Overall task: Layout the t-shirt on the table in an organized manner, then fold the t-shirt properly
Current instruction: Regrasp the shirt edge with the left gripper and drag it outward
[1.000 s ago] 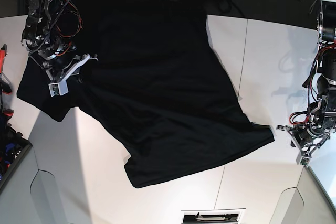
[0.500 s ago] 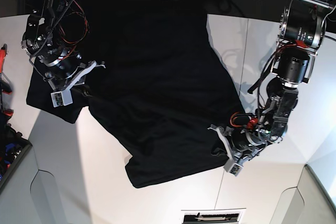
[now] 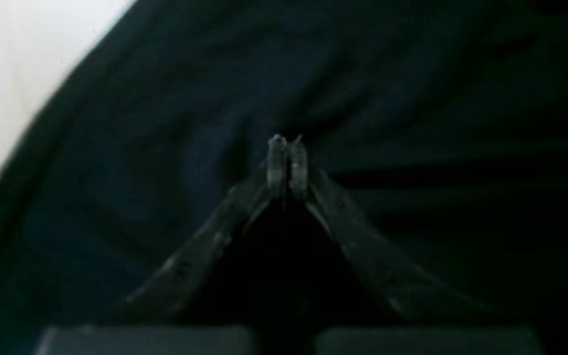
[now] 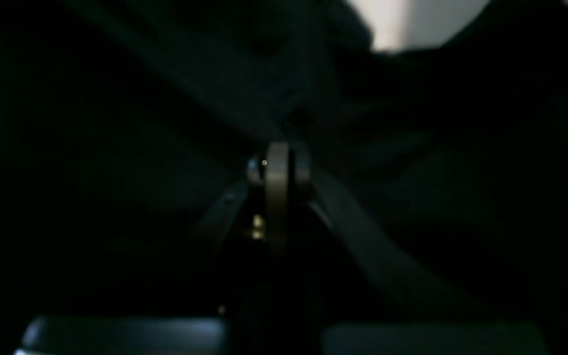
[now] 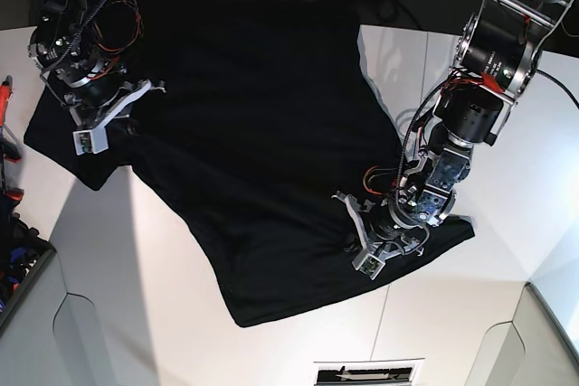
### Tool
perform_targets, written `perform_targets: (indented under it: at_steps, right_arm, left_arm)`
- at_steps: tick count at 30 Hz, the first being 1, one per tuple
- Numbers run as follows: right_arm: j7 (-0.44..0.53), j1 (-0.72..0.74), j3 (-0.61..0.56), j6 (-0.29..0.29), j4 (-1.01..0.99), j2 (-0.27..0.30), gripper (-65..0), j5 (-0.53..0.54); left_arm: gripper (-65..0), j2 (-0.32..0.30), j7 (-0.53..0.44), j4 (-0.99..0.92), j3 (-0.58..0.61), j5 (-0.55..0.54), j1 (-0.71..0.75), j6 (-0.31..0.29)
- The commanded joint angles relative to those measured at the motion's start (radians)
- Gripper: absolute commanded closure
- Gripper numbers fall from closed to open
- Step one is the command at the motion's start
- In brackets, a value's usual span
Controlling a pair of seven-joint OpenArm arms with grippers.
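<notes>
The black t-shirt lies spread on the white table, rumpled around both grippers. My left gripper sits on the shirt's lower right part. In the left wrist view its fingertips are together, with cloth creasing out from them and bare table at the upper left. My right gripper is at the shirt's left sleeve. In the right wrist view it is shut, with dark cloth fanning from the tip and a strip of table above. The collar band is hidden.
A red tool and a dark bin sit at the left edge. A labelled plate lies at the front edge. A thin seam runs across the table. White tabletop shows right of the shirt.
My left arm swung in from the table's right edge onto the shirt's lower right, bunching cloth. My right gripper rose a little.
</notes>
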Motion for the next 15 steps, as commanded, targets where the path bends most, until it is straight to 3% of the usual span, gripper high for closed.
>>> perform_targets:
  at_steps: [1,2,5,7,15]
  right_arm:
    - [0.021,0.012,0.028,-0.004,0.019,0.013,0.0,0.018]
    - [0.02,0.016,0.05,-0.004,0.019,0.013,-5.2,0.038]
    - [0.019,0.037,0.093,0.008,0.019,0.013,-29.6,0.089]
    - [0.019,0.047,0.106,0.023,0.019,0.013,-38.3,0.113]
    - [-0.035,0.043,0.107,0.03,0.021,0.004,-38.8,0.176]
  left_arm:
    - [0.0,-0.046,0.079,-0.026,-0.002,0.041,-0.01,0.062]
    - [0.0,-0.063,0.076,-0.035,-0.002,0.041,-0.012,0.084]
    - [0.0,-0.112,0.077,-0.04,-0.003,0.041,-0.013,0.094]
    - [0.0,-0.138,0.08,-0.04,-0.003,0.041,-0.016,0.094]
    - [0.0,-0.193,0.128,-0.04,-0.003,0.04,-0.026,0.094]
